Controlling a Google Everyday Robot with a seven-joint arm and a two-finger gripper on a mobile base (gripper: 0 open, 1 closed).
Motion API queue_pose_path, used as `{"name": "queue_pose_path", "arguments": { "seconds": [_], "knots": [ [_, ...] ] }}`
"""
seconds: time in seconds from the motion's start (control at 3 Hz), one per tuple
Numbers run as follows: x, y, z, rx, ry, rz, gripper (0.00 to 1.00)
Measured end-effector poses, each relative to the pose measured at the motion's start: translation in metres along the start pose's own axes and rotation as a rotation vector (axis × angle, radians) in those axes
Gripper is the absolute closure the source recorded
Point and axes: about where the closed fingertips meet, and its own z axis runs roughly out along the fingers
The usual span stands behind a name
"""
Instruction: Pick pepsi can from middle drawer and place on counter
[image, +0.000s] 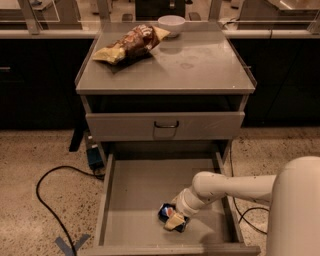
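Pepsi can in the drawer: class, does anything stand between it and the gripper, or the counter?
Nothing visible separates the gripper from the small blue pepsi can in the grey tray drawer. On the flat grey metal counter, a yellow-brown snack bag and white bowl sit at the back.

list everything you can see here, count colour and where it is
pepsi can: one, blue, on the middle drawer floor near its front
middle drawer: one, grey, pulled open
counter: one, grey, cabinet top
snack bag: one, yellow-brown, counter's back left
bowl: one, white, counter's back edge
closed drawer: one, grey, above the open one
cables: two, black, floor either side of the cabinet
arm: one, white, reaching in from the right
gripper: one, pale, in the middle drawer at the pepsi can
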Motion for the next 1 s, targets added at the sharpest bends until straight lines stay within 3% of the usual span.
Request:
{"name": "queue_pose_path", "arguments": {
  "seconds": [0.67, 1.0],
  "knots": [
    [-0.005, 0.000, -0.017, 0.003, -0.014, 0.018, 0.85],
    [-0.030, -0.006, -0.055, -0.007, -0.071, 0.029, 1.00]
  ]
}}
